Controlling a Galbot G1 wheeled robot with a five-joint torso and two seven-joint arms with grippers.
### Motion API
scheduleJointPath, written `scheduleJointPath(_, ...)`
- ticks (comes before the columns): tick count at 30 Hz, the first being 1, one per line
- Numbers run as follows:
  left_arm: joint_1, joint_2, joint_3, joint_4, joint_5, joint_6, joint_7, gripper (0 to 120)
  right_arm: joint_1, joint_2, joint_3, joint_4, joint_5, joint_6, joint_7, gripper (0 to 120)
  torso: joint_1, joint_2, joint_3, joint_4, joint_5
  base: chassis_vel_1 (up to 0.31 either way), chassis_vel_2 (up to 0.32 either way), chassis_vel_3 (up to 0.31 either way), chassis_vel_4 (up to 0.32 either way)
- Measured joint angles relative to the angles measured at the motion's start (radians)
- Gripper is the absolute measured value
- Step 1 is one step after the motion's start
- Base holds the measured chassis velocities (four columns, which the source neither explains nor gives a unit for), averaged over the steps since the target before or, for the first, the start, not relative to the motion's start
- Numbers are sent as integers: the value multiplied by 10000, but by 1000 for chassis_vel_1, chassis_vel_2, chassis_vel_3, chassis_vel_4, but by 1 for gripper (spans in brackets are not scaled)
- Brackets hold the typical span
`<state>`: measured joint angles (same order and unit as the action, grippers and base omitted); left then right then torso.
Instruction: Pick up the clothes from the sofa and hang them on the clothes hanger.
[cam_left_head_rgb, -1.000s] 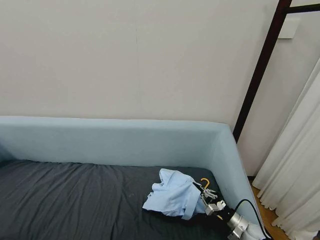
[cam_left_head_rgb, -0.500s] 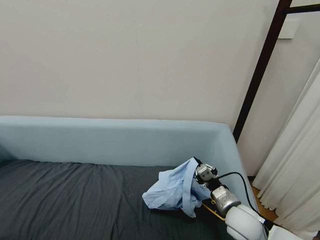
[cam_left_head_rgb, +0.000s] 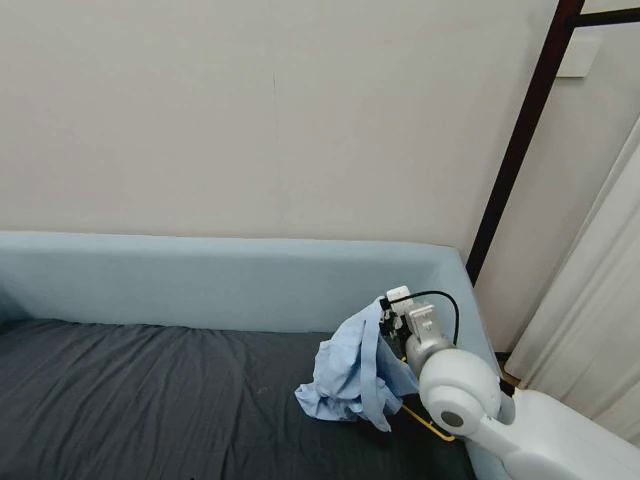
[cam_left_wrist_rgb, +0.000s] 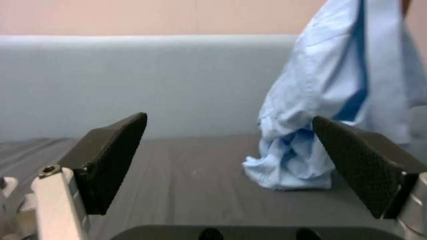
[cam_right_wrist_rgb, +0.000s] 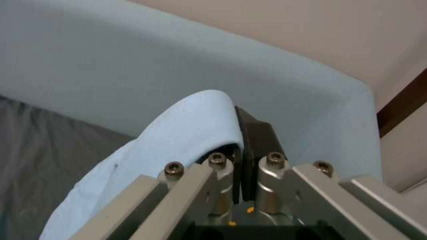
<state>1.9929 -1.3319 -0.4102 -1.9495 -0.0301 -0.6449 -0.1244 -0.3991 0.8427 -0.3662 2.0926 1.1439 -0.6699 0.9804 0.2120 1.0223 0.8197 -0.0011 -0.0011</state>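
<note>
Up goes the right pincer (cam_left_head_rgb: 393, 310), higher than a moment ago, pinching a fold of the crumpled light-blue cloth shirt (cam_left_head_rgb: 352, 372), whose lower end trails on the dark grey seat (cam_left_head_rgb: 150, 400) of the pale blue upholstered sofa (cam_left_head_rgb: 200, 285). The left pincer (cam_left_wrist_rgb: 228, 127) hovers low, spread wide.

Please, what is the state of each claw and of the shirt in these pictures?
shirt: gripped at its top, partly lifted, lower end resting on the sofa seat.
right claw: shut on the shirt, above the seat.
left claw: open, holding nothing, low over the seat.
</note>
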Motion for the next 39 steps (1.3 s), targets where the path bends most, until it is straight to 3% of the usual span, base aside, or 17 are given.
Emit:
scheduleJointPath(5, -523, 1637, 423, -655, -2087, 171, 784, 96, 414, 486, 201, -552, 1392, 26, 1018, 0, 0, 0, 0, -4, 0, 0, 0, 0, 0)
scheduleJointPath(6, -523, 1637, 423, -655, -2087, 171, 784, 96, 414, 486, 201, -552, 1392, 26, 1018, 0, 0, 0, 0, -4, 0, 0, 0, 0, 0)
scheduleJointPath(9, -1431, 2699, 825, -880, -3168, 685, 935, 96, 808, 999, 376, -919, 2724, 28, 2251, 0, 1, 0, 1, -3, 0, 0, 0, 0, 0)
scheduleJointPath(10, -1431, 2699, 825, -880, -3168, 685, 935, 96, 808, 999, 376, -919, 2724, 28, 2251, 0, 1, 0, 1, -3, 0, 0, 0, 0, 0)
scheduleJointPath(12, -2123, 3352, 1348, -964, -3892, 1181, 992, 96, 1156, 1260, 429, -1249, 3092, 70, 2677, 0, 0, 0, 1, -1, 2, 0, 0, 0, 0)
scheduleJointPath(13, -2123, 3352, 1348, -964, -3892, 1181, 992, 96, 1156, 1260, 429, -1249, 3092, 70, 2677, 0, 0, 0, 1, -1, 2, 0, 0, 0, 0)
scheduleJointPath(17, -3542, 4112, 2747, -879, -4903, 2027, 986, 96, 1541, 1493, 372, -1604, 3297, 132, 2979, 0, 1, -1, 1, -3, 0, 0, 0, 0, 0)
scheduleJointPath(22, -4183, 4305, 3379, -731, -5325, 2569, 838, 96, 1850, 1915, 64, -2042, 3232, 148, 2976, 0, 1, 0, 0, -11, 0, 0, 0, 0, 0)
scheduleJointPath(24, -4364, 4293, 3500, -638, -5408, 2796, 620, 96, 2039, 2329, -182, -2365, 3141, 145, 2851, 0, 1, -1, 1, 14, 3, 0, 0, 0, 0)
scheduleJointPath(25, -4679, 4298, 3698, -562, -5535, 2943, 508, 96, 2063, 2468, -246, -2444, 3102, 145, 2849, 0, 1, -1, 1, 14, 1, 0, 0, 0, 0)
scheduleJointPath(27, -5011, 4303, 3884, -505, -5656, 3075, 413, 96, 2063, 2533, -265, -2478, 3077, 146, 2871, 0, 0, -1, 1, 13, 1, 0, 0, 0, 0)
scheduleJointPath(29, -5723, 4265, 4337, -335, -5957, 3406, 195, 96, 2035, 2631, -266, -2524, 3048, 158, 2975, 0, 1, 0, 0, -7, 0, 0, 0, 0, 0)
scheduleJointPath(32, -6786, 3892, 5100, 43, -6467, 3898, -208, 96, 2008, 2741, -265, -2581, 3041, 176, 3107, 0, 1, -1, 0, -7, 3, 0, 0, 0, 0)
scheduleJointPath(39, -8047, 3299, 6270, 715, -7264, 4612, -1143, 95, 1957, 2661, -164, -2596, 3040, 207, 3218, 0, 1, 0, 0, -4, 3, 0, 0, 0, 0)
